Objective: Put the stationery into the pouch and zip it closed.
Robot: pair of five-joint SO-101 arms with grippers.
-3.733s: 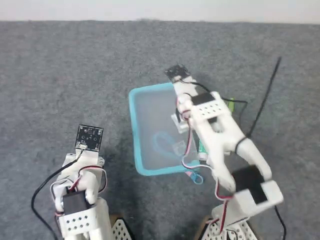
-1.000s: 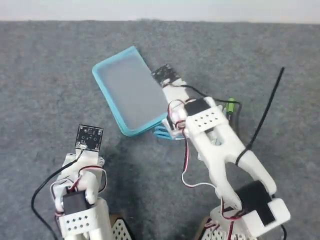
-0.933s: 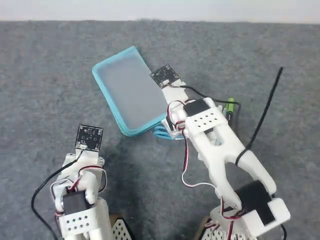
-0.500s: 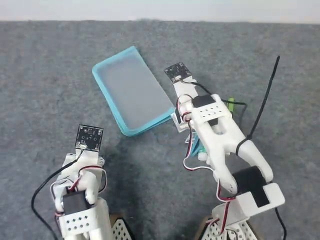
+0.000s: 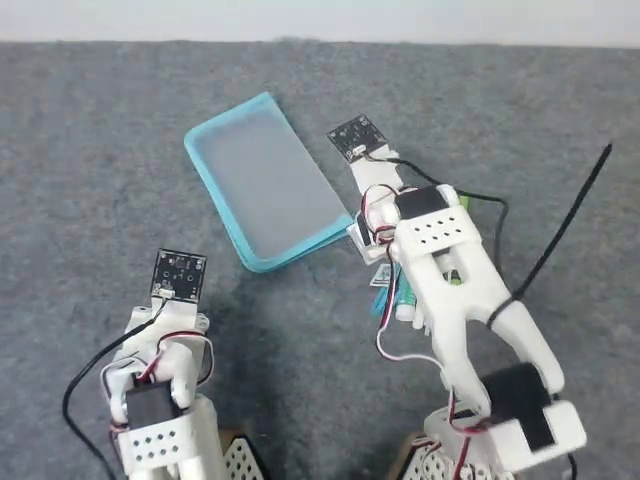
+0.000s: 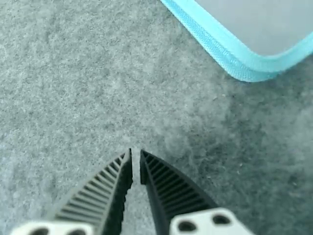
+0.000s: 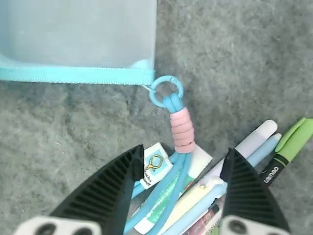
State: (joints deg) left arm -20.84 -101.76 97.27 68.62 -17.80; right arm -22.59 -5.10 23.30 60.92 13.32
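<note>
The pouch [image 5: 265, 180] is a frosted flat case with a turquoise zip edge, lying tilted on the grey mat. Its zip end carries a blue ring [image 7: 166, 91] with pink beads [image 7: 182, 131] and a blue cord. The cord runs onto a heap of stationery [image 7: 205, 196]: pale pens [image 7: 252, 144], a green highlighter [image 7: 289, 147] and a tagged card [image 7: 154, 166]. My right gripper [image 7: 186, 156] hangs open over that heap, just off the pouch's corner [image 7: 142, 73]. In the high view the stationery [image 5: 392, 295] peeks out under the right arm. My left gripper [image 6: 136, 155] is shut and holds nothing.
The left arm [image 5: 160, 380] stays at the near left, short of the pouch's turquoise corner [image 6: 244, 68]. A black cable [image 5: 570, 230] trails off the right arm. Bare grey mat [image 5: 120, 130] surrounds everything.
The pouch moved from mid-table to the upper left and turned. Over the last second the right gripper drew back from the pouch's corner to above the stationery. The left arm stayed still.
</note>
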